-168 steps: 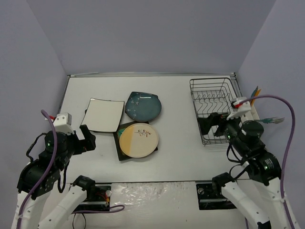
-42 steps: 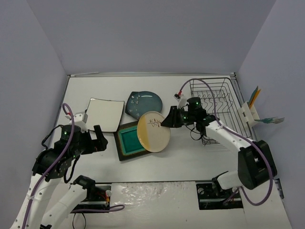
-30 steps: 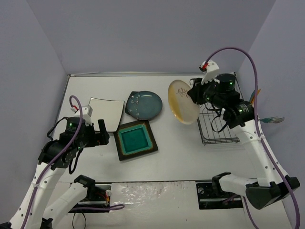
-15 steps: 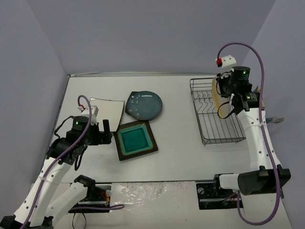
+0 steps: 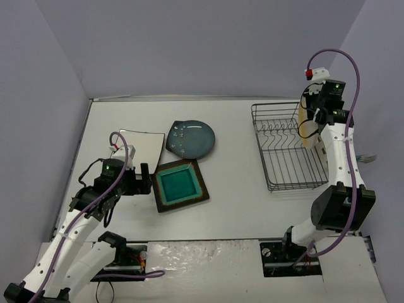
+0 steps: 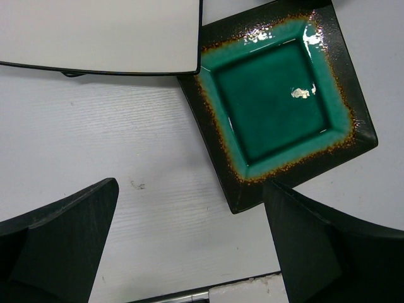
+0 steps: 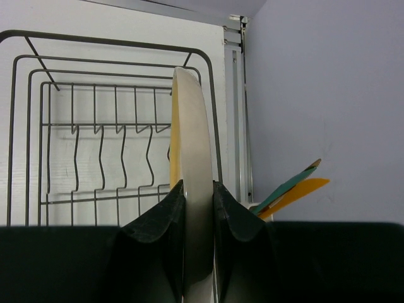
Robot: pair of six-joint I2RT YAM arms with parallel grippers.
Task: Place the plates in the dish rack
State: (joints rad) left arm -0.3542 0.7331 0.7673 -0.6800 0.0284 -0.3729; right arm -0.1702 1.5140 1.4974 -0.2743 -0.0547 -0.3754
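Note:
My right gripper (image 7: 197, 189) is shut on the rim of the cream-and-yellow plate (image 7: 189, 120), which it holds on edge over the right side of the black wire dish rack (image 7: 95, 148). From above, that plate (image 5: 307, 129) hangs at the rack's (image 5: 271, 187) far right corner. On the table lie the black square plate with a teal centre (image 5: 180, 185), the white square plate (image 5: 139, 148) and the teal-blue plate (image 5: 190, 139). My left gripper (image 6: 189, 196) stands open well above the table, beside the near left corner of the black plate (image 6: 271, 107), below the white plate (image 6: 101, 31).
Teal and orange utensils (image 7: 290, 192) stick up just right of the rack, against the purple side wall. The table's metal edge rail (image 7: 237, 95) runs behind the rack. The near table edge (image 6: 189, 293) is nearer me than my left gripper.
My right arm has picked up the cream-and-yellow plate and carried it right, over the rack, turned on edge. My left gripper has slid a little toward the black plate, still open.

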